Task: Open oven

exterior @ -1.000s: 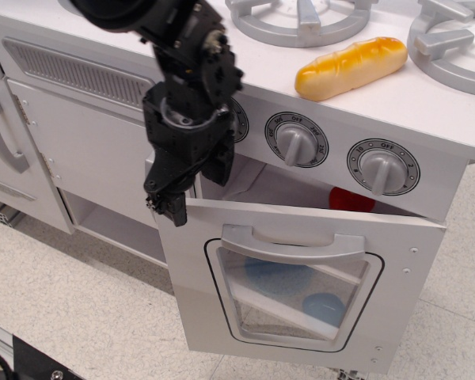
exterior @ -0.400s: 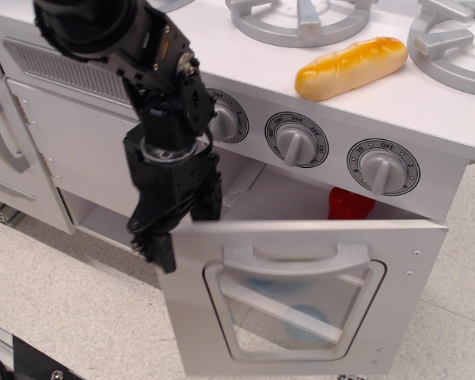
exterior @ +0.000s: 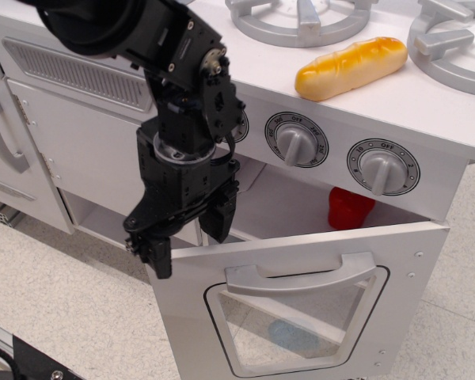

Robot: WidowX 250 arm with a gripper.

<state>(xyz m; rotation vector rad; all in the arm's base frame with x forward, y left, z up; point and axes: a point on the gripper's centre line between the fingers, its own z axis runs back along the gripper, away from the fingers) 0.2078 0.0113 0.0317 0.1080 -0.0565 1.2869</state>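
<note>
A yellow toy bread roll (exterior: 351,67) is lying on the white stovetop (exterior: 427,99) above the oven (exterior: 293,305), between two grey burner grates (exterior: 301,17). Just below the roll, three grey dials (exterior: 382,167) are sitting in a row on the front panel, the leftmost partly hidden behind the black robot arm (exterior: 186,103). A red object (exterior: 348,207) is showing inside the cavity, behind the door's upper edge. Left of the oven, a plain white cupboard door (exterior: 4,150) is showing a grey handle. The oven door is swinging outward from the left, part-way open, its wide grey bar handle (exterior: 301,279) sitting above the rounded clear window (exterior: 297,328), through which something blue is showing. The gripper (exterior: 191,235) is straddling the door's top left corner, fingers spread, one finger (exterior: 160,255) outside and one inside.
</note>
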